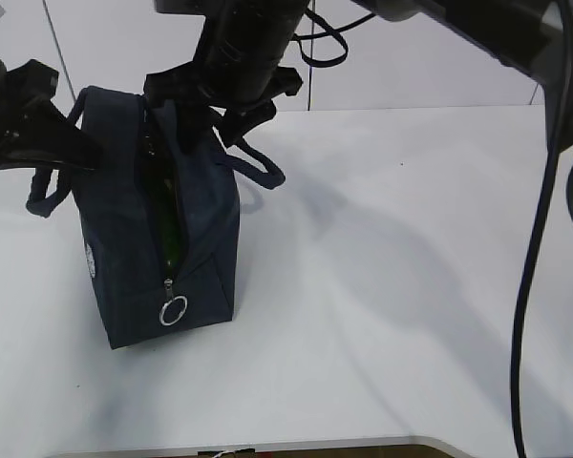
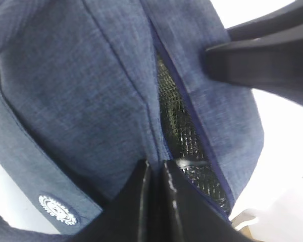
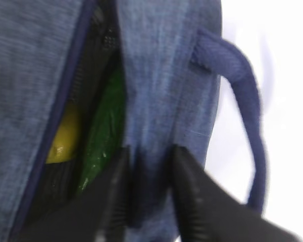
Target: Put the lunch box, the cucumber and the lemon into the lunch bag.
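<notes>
The navy lunch bag [image 1: 205, 229] stands upright on the white table, its top zipper open. Through the slit show the green cucumber [image 3: 103, 131] [image 1: 172, 239] and the yellow lemon [image 3: 65, 136] beside it. The lunch box is hidden. My left gripper [image 2: 155, 164] [image 1: 84, 151] is shut on the fabric at the left lip of the opening. My right gripper [image 3: 149, 151] [image 1: 231, 122] straddles the right lip, jaws apart with the blue cloth between them. Both black right fingers show at the bag's right lip in the left wrist view.
A silver ring pull [image 1: 174, 310] hangs at the zipper's near end, with a white emblem [image 1: 90, 260] on the bag's left side. A loop handle [image 1: 260, 170] sticks out to the right. A black cable [image 1: 533, 258] hangs at far right. The table's front edge [image 1: 267, 445] is close.
</notes>
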Controlling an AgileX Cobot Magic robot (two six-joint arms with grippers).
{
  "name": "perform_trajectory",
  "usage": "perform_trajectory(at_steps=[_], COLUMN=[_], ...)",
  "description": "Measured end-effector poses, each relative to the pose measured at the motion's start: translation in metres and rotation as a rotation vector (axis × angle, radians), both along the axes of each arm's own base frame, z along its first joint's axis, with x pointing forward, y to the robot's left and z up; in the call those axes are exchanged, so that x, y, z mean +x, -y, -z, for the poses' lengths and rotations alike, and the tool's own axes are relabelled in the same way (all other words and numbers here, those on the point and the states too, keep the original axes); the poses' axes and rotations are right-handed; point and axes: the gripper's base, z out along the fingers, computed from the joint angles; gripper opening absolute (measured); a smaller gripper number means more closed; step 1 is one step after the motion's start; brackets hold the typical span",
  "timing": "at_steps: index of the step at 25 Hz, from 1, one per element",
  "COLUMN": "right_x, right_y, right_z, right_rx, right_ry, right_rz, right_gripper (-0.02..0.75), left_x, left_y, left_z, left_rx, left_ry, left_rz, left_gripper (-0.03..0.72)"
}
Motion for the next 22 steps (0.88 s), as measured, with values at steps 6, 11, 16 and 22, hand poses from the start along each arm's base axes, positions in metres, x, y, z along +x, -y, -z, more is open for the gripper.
perform_trajectory(at_steps=[6, 11, 16, 22], right_x=[-0.004, -0.006, -0.007, -0.013], right_y=[0.0, 0.002, 0.003, 0.015], right_z=[-0.009, -0.017, -0.02, -0.04], right_rx=[0.018, 0.014, 0.006, -0.041], right_ry=[0.016, 0.045, 0.06, 0.118], right_rz=[-0.032, -0.063, -0.08, -0.074], right_gripper=[0.254, 0.059, 0.015, 0.013], left_x=[0.0, 0.0, 0.0, -0.001], left_y=[0.0, 0.0, 0.003, 0.02], left_z=[0.0, 0.0, -0.001, -0.003], left_rx=[0.0, 0.0, -0.002, -0.019], left_ry=[0.0, 0.001, 0.005, 0.038], left_rz=[0.0, 0.0, 0.008, 0.023], left_gripper=[-0.003, -0.003, -0.003, -0.003])
